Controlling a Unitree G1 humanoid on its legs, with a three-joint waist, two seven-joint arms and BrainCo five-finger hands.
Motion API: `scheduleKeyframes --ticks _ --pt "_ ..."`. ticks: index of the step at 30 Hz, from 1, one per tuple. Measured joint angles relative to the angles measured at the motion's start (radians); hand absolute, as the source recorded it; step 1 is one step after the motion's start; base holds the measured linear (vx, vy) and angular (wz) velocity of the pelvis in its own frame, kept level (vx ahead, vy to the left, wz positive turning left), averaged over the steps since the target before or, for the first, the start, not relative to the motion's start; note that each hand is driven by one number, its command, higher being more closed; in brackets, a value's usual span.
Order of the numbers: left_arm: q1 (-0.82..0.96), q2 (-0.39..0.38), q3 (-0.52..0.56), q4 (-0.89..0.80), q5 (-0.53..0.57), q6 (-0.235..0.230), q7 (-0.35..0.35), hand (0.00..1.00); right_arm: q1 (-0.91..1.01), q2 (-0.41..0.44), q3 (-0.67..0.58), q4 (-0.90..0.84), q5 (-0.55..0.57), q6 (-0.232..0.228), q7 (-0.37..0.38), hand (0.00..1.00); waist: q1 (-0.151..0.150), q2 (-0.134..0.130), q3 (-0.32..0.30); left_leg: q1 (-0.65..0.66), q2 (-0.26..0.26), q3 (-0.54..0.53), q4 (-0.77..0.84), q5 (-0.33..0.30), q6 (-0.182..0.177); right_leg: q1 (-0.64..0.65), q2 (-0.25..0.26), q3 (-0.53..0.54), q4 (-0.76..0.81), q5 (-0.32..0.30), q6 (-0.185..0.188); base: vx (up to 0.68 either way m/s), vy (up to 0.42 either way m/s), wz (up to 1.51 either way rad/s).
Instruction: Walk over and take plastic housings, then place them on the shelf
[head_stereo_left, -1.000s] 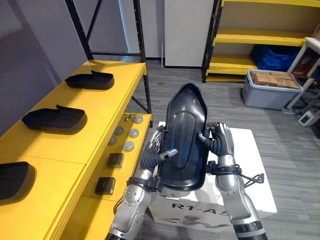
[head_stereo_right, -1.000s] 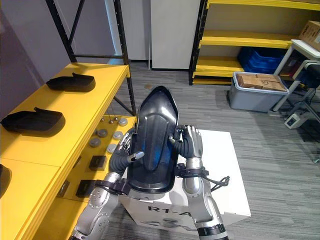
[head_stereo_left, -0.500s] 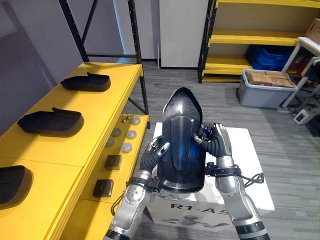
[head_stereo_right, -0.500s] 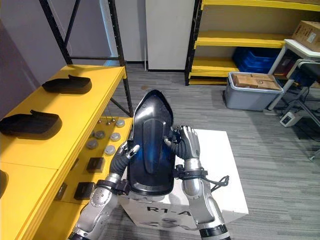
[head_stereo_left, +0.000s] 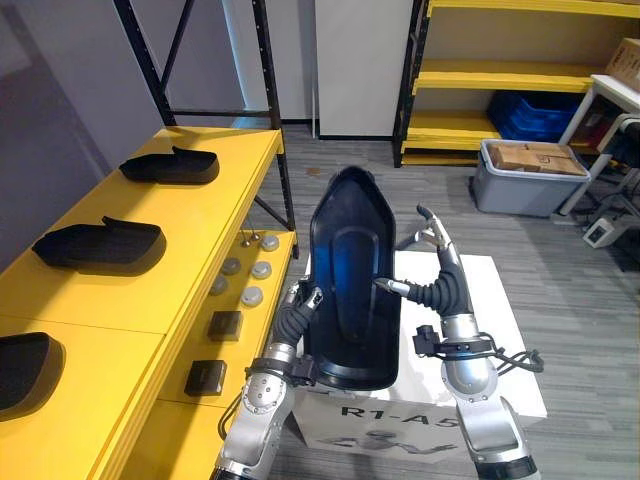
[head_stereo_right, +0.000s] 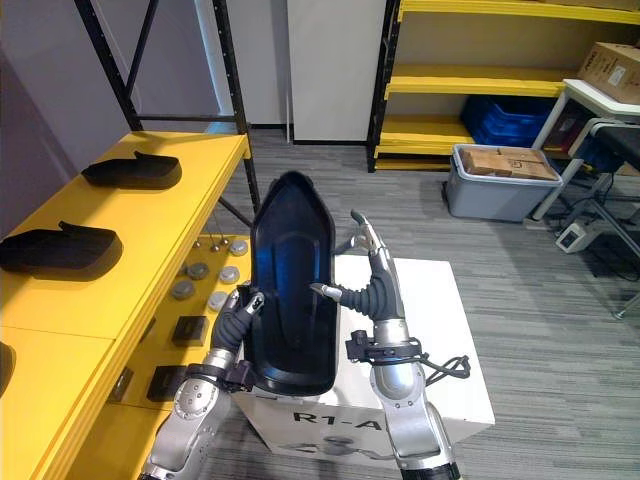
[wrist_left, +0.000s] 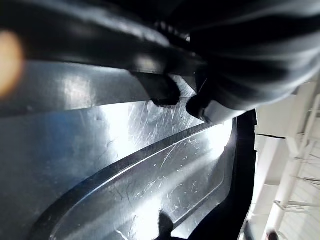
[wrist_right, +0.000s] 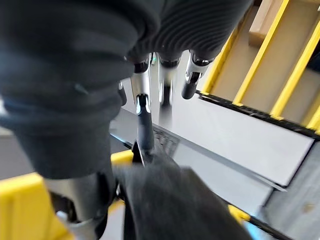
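The yellow shelf (head_stereo_left: 200, 225) lies along your robot's left, with three black housings (head_stereo_left: 98, 245) already resting on it, well apart from each other. It sits in much the same place in the head views as a second ago, so the robot has not closed in on it.

The white table (head_stereo_left: 500, 320) is directly below the arms, and the load is off it, in the air.

The real change is in the plastic housing (head_stereo_left: 350, 270). A second ago it showed you its glossy hollow inside; now it is tilted so that inside looks duller to the head camera. It stands upright, nose up, between the two arms.

The right hand (head_stereo_left: 440, 285) has let go. It was wrapped on the housing's right edge. Now its fingers (head_stereo_left: 432, 222) are straight, pointing up and clear of the rim, and just the thumb reaches toward that edge.

The left hand (head_stereo_left: 292, 318) is clamped on the lower left rim, with dark tips pressed on the shiny inner face in its wrist view.

So you are carrying one-handed. That suits a swing left to the shelf, but a tall part gripped low could tip.
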Motion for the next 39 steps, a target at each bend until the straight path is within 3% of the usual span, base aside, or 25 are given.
scheduleKeyframes --ticks 4,9,15,18,23,32,39 --pt "0.044 -0.005 0.117 -0.019 0.001 0.000 0.009 1.00 0.018 0.009 -0.223 -0.054 0.160 -0.015 -0.001 0.00 -0.004 0.000 0.000 0.001 0.000 0.003 0.000 -0.002 0.002 -0.001 0.000 0.004 0.000 0.000 0.000 0.00 0.005 -0.01" --pt "0.091 -0.007 0.194 -0.091 0.010 -0.001 0.024 1.00 0.048 0.010 -0.405 -0.062 0.308 -0.048 0.018 0.00 -0.008 0.000 0.000 0.000 0.000 0.009 -0.002 -0.004 0.004 -0.005 0.000 0.008 -0.001 0.000 0.000 0.00 0.010 -0.03" --pt "0.155 -0.019 0.270 -0.180 0.029 -0.016 0.033 1.00 0.149 0.031 -0.733 0.025 0.408 -0.078 -0.032 0.00 -0.025 0.000 0.000 -0.008 0.001 0.020 -0.003 -0.008 0.004 -0.018 0.000 0.014 -0.001 0.000 0.000 0.00 0.003 -0.03" --pt "0.212 -0.019 0.295 -0.219 0.029 -0.022 0.040 1.00 0.234 0.036 -0.784 0.136 0.409 -0.074 -0.066 0.00 -0.037 0.005 -0.004 -0.017 0.005 0.034 0.000 -0.016 0.004 -0.035 0.003 0.033 0.000 0.000 0.000 0.02 0.015 -0.17" --pt "0.271 -0.025 0.290 -0.286 0.029 -0.027 0.042 1.00 0.374 0.108 -0.756 0.305 0.411 -0.029 -0.064 0.00 -0.040 0.012 -0.010 -0.015 0.024 0.068 0.013 -0.028 0.001 -0.045 0.010 0.050 0.024 -0.001 0.002 0.03 0.004 -0.19" --pt "0.319 -0.051 0.262 -0.353 0.029 -0.071 0.037 1.00 0.443 0.193 -0.602 0.763 0.486 0.037 0.073 0.00 -0.021 0.005 -0.034 -0.003 0.039 0.104 0.075 -0.072 -0.002 -0.041 0.015 0.056 0.084 -0.042 0.008 -0.04 0.001 -0.08" --pt "0.319 -0.055 0.232 -0.353 0.029 -0.071 0.020 1.00 0.411 0.190 -0.432 0.957 0.473 0.067 0.177 0.00 0.006 -0.009 -0.042 -0.005 0.034 0.079 0.082 -0.072 -0.002 -0.028 0.007 0.029 0.086 -0.041 0.004 -0.01 0.012 0.11"
